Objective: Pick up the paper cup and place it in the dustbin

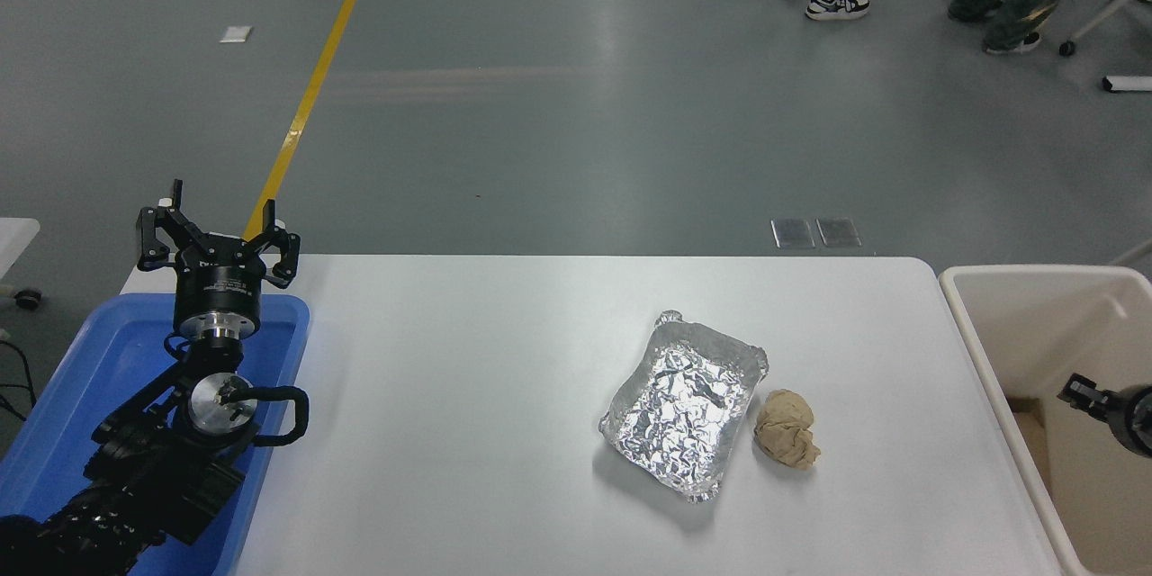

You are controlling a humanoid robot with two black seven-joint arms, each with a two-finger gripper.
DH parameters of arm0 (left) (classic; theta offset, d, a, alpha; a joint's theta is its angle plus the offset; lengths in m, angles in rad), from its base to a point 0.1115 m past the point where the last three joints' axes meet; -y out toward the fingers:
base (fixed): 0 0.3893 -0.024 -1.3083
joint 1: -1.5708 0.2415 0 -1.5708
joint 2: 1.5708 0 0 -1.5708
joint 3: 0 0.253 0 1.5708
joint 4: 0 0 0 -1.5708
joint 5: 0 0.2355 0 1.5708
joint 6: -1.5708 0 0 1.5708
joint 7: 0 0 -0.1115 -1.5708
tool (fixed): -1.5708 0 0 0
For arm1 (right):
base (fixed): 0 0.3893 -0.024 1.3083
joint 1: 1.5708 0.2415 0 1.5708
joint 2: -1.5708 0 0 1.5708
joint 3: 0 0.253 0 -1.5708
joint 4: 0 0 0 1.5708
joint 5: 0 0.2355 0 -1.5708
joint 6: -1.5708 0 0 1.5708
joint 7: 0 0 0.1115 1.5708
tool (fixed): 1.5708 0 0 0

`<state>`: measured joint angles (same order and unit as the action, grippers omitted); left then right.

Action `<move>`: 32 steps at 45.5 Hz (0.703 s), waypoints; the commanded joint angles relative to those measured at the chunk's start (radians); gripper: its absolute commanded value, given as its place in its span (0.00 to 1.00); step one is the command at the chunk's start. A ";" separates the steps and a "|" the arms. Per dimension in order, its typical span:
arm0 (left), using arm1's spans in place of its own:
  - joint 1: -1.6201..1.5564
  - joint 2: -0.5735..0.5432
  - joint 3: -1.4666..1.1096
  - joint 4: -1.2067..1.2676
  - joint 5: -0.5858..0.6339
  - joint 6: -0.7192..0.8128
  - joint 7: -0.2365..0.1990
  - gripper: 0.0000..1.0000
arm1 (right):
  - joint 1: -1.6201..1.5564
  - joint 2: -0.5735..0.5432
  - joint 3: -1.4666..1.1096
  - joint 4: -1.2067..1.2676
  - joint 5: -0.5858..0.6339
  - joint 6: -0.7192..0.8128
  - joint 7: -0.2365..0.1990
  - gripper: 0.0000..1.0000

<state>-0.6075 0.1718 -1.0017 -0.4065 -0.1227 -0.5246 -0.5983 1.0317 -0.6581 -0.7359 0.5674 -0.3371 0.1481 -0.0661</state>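
The paper cup does not show anywhere in the head view. The dustbin [1008, 324], cream-beige with deep walls, stands past the table's right end. My right gripper [1083, 394] pokes in from the right edge, over the inside of the dustbin; only a small part of it shows and nothing is seen in it. My left gripper [219, 220] is parked at the far left over a blue tray [279, 324], open and empty.
A crinkled foil tray [684, 400] lies right of the table's middle, with a crumpled tan paper ball [787, 441] touching its right side. A brown patch lies at the dustbin's bottom. People's legs stand on the floor far beyond the table.
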 commanded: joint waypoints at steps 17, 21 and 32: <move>0.000 0.000 0.000 0.000 0.002 -0.002 0.002 0.99 | 1.011 0.008 -0.347 0.859 -0.020 0.436 0.000 1.00; 0.000 0.000 0.000 0.000 0.002 0.000 0.002 0.99 | 1.079 0.066 -0.359 0.914 0.039 0.475 0.002 1.00; 0.000 0.000 0.000 0.000 0.002 0.000 0.000 0.99 | 1.208 0.238 -0.359 0.922 0.138 0.568 0.009 1.00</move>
<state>-0.6074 0.1717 -1.0017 -0.4064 -0.1213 -0.5260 -0.5967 2.0768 -0.5687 -1.0795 1.4013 -0.2793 0.6169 -0.0628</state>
